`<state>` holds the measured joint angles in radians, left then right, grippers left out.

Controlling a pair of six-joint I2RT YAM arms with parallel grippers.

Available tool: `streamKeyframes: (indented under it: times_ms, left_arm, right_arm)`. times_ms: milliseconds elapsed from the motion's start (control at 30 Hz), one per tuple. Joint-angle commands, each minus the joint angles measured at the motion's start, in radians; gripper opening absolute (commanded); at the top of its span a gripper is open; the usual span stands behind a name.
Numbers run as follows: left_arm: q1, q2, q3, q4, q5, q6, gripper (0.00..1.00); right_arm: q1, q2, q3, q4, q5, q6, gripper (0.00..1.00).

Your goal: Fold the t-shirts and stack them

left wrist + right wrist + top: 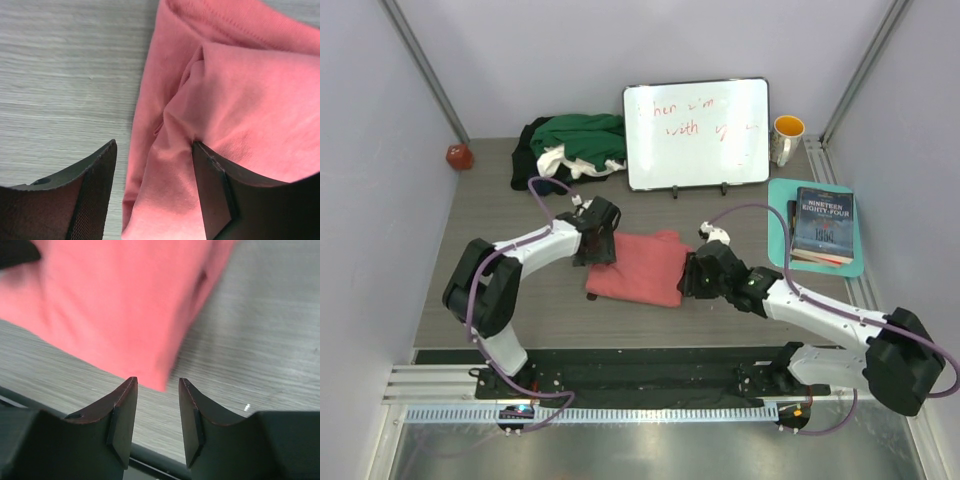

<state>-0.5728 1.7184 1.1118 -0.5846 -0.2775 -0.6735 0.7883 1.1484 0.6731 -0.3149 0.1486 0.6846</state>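
If the left end effector (153, 145) rises carelessly: one finger, pressed into the salmon-pink t-shirt (642, 267), could snag and undo the fold.
Left end effector: fingers apart, straddling the shirt's left edge, holding nothing.
Salmon-pink t-shirt: folded, middle of the desk (570, 315), between both arms.
Right end effector (156, 380): fingers apart at the shirt's right corner, holding nothing; contact unclear.

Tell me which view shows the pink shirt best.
Top external: the whole folded pink shirt shows, lying on the table. Left wrist gives only a creased edge close up; right wrist only a blurred corner.
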Motion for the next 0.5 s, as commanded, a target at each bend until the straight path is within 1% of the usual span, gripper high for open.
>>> streamKeyframes:
  times_ms: [0,33,233,367,400,467]
  left_arm:
    - [0.048,-0.059,-0.067,0.100,0.127,-0.015,0.64]
    - [0.056,-0.063,-0.081,0.104,0.145,-0.014,0.64]
    - [0.076,-0.071,-0.104,0.134,0.176,-0.006,0.64]
    - [0.103,-0.072,-0.125,0.140,0.214,-0.015,0.64]
    - [0.108,-0.075,-0.135,0.155,0.224,-0.020,0.64]
    - [0.123,-0.082,-0.162,0.172,0.253,-0.026,0.64]
  right_arm:
    - [-0.050,0.002,-0.096,0.183,-0.081,0.026,0.44]
    - [-0.075,0.007,-0.116,0.198,-0.096,0.023,0.44]
    - [-0.110,0.036,-0.145,0.247,-0.122,-0.011,0.45]
    - [-0.162,0.051,-0.176,0.307,-0.135,-0.029,0.45]
    - [-0.173,0.062,-0.181,0.309,-0.170,-0.034,0.45]
    - [-0.193,0.079,-0.194,0.368,-0.201,-0.043,0.45]
